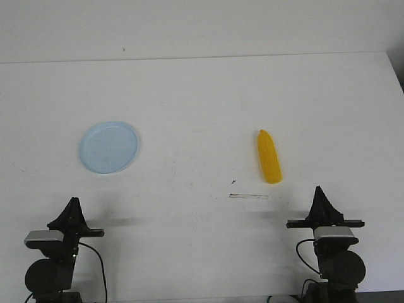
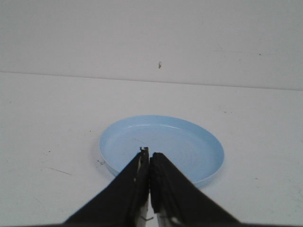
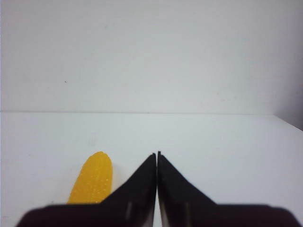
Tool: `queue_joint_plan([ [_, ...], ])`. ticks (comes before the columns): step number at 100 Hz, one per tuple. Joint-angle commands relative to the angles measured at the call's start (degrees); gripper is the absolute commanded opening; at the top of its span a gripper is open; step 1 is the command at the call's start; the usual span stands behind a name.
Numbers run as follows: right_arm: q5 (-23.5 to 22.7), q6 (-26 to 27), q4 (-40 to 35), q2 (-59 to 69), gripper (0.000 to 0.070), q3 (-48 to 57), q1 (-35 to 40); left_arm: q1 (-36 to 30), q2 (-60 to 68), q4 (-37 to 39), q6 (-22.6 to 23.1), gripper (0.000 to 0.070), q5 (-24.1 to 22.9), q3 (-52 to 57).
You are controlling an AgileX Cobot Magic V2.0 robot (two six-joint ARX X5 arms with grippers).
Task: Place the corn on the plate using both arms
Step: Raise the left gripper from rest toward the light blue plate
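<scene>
The yellow corn [image 1: 269,157] lies flat on the white table, right of centre, its tapered end pointing away from me. It also shows in the right wrist view [image 3: 93,179], beside the fingers. The pale blue plate [image 1: 108,146] sits empty at the left and fills the left wrist view [image 2: 189,146] just beyond the fingers. My left gripper [image 1: 73,203] is shut and empty, near the front edge, short of the plate; in its wrist view [image 2: 149,153] the fingers meet. My right gripper [image 1: 320,191] is shut and empty, in front of and right of the corn; its fingers [image 3: 156,154] touch.
A thin clear strip [image 1: 249,196] and a small dark speck [image 1: 233,182] lie on the table in front of the corn. The table's far edge meets a pale wall [image 1: 189,28]. The table's right edge [image 1: 394,76] shows only at the far right corner.
</scene>
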Motion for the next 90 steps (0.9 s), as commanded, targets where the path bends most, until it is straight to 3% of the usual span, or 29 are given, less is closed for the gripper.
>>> queue_joint_plan([
  [1,0.15,0.28,0.57,-0.02,0.0004,-0.09,0.0,0.02,-0.09,0.66,-0.48,0.0002,0.13,-1.18],
  [31,0.15,0.28,0.57,-0.02,0.0004,-0.09,0.0,0.04,-0.09,1.38,-1.49,0.0001,0.11,-1.18],
  [52,0.13,0.28,0.57,-0.02,0.0004,-0.09,0.0,0.04,-0.02,11.78,-3.15,0.0001,-0.59,-0.13],
  [90,0.15,0.28,0.57,-0.02,0.0004,-0.09,0.0,0.09,7.39,-0.79,-4.74,0.0001,-0.59,14.8],
])
